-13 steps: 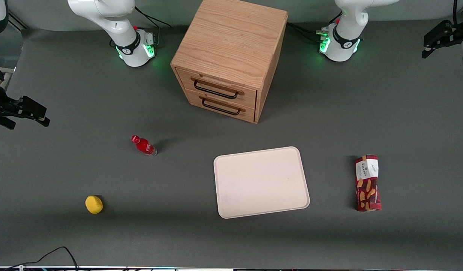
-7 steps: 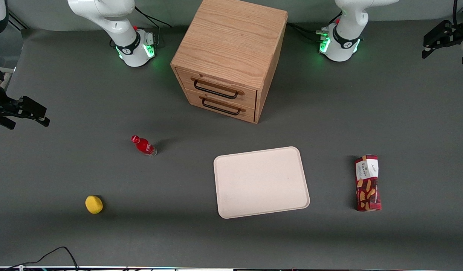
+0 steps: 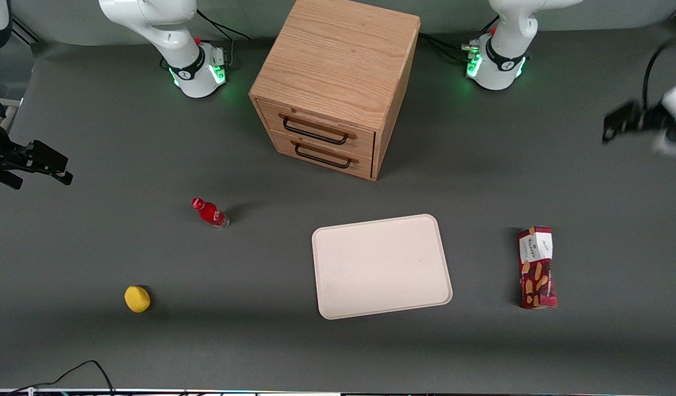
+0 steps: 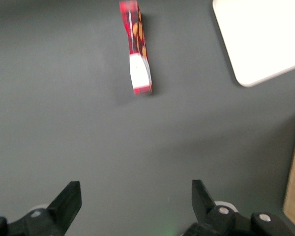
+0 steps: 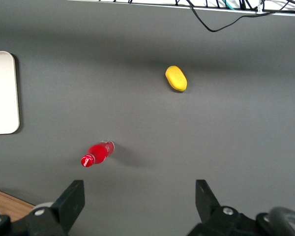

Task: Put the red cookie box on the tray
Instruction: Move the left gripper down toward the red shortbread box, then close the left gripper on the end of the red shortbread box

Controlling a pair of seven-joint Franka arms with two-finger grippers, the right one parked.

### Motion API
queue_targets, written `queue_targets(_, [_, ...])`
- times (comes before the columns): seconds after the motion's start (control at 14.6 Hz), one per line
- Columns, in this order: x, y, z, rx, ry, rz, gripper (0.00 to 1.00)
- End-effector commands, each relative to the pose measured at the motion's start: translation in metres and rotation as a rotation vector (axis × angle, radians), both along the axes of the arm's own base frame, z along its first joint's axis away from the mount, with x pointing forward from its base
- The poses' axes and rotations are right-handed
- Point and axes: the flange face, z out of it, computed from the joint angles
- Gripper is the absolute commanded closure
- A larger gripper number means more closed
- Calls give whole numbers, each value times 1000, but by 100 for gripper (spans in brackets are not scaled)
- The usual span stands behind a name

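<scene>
Gripper (image 3: 610,127) swinging in from the desk edge now – wide open, nothing held. Long dark-red cookie box (image 3: 536,268) untouched on the desk beside the cream-white tray (image 3: 382,266) – approach only starting.

Red cookie box (image 3: 537,267) stands on a long narrow edge beside cream tray (image 3: 381,266), apart.

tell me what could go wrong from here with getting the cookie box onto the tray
The red cookie box stands on a narrow edge, so the open gripper, not yet near it, might tip it when closing. It is also long, so a grasp near one end could let it swing and land off the tray.
</scene>
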Motion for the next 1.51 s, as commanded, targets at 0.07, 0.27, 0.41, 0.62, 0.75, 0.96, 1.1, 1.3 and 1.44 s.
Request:
queue_targets(0.07, [104, -2, -132, -13, -65, 73, 0])
queue_targets(0.27, [143, -7, -230, -29, -162, 110, 0])
queue_targets(0.41, [153, -7, -270, -38, -206, 123, 0])
queue_targets(0.62, [159, -15, -314, -45, -243, 114, 0])
queue_targets(0.75, [157, -15, -323, -43, -231, 107, 0])
queue_targets(0.96, [150, -13, -339, -37, -193, 114, 84])
queue_targets(1.1, [148, -11, -343, -17, -185, 96, 100])
queue_targets(1.3, [148, -7, -339, -3, -186, 90, 100])
queue_targets(1.44, [151, -7, -318, 2, -166, 93, 100])
